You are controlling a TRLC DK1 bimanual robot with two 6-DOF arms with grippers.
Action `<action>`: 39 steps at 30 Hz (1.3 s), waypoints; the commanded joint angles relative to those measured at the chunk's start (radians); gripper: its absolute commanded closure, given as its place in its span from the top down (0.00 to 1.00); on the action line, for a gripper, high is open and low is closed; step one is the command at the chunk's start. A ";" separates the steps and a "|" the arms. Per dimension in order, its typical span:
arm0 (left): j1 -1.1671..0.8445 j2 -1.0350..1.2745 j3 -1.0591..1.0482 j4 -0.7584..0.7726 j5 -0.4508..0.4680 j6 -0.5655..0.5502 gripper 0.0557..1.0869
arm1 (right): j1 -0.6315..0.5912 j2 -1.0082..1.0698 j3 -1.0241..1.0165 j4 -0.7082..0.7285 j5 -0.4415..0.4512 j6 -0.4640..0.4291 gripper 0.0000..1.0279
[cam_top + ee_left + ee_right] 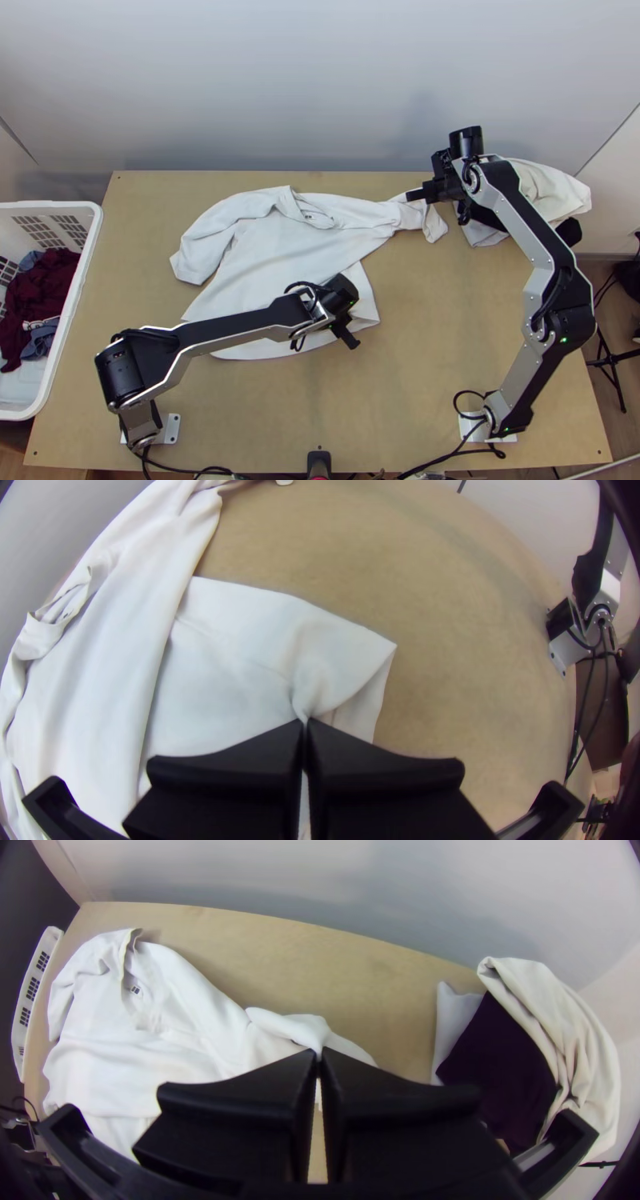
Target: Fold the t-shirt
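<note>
T-shirt [272, 248] is loosely spread on the desk [448, 360], between our left gripper [352, 342] and right gripper [410, 194] in the top view. Left wrist view: we've got the left one pinching the lower part [267, 660], probably to lift it. Right wrist view: right one's nipping a sleeve [297, 1029], likely to lift the shirt.

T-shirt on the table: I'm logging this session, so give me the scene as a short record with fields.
item: white t-shirt
lie: loosely spread, creased, bunched toward the right gripper; not yet neatly folded
collar: toward the table's far edge
left gripper: shut, pinching the lower part near a corner
right gripper: shut, pinching the sleeve
left side: white basket with dark red and blue clothes
far right: pile with cream cloth and dark cloth
</note>
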 commanded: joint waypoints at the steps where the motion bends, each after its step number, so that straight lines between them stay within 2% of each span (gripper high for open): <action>1: 0.039 -0.074 -0.010 0.028 -0.020 -0.003 0.04 | -0.009 -0.026 0.001 0.000 0.000 0.003 0.04; 6: 0.208 -0.322 -0.033 0.040 -0.023 0.021 0.04 | -0.009 -0.116 0.060 0.000 0.000 0.041 0.04; 12: 0.501 -0.674 0.007 0.033 -0.012 0.049 0.04 | 0.000 -0.219 0.256 -0.041 0.029 0.118 0.04; 17: 0.694 -0.832 0.103 0.020 -0.003 0.055 0.04 | 0.044 -0.276 0.465 -0.152 0.029 0.176 0.04; 21: 0.797 -0.918 0.192 0.086 -0.012 0.053 0.04 | 0.089 -0.348 0.532 -0.144 0.029 0.225 0.03; 24: 0.873 -0.939 0.295 0.169 -0.058 0.044 0.04 | 0.086 -0.395 0.569 -0.104 0.036 0.314 0.03; 27: 0.916 -0.941 0.402 0.206 -0.116 0.033 0.04 | 0.080 -0.443 0.583 -0.083 0.086 0.353 0.03; 31: 0.947 -0.991 0.410 0.231 -0.124 0.035 0.04 | 0.046 -0.523 0.583 -0.024 0.091 0.420 0.03; 39: 0.939 -1.178 0.214 0.382 -0.110 0.047 0.04 | 0.049 -0.690 0.590 -0.024 0.065 0.439 0.03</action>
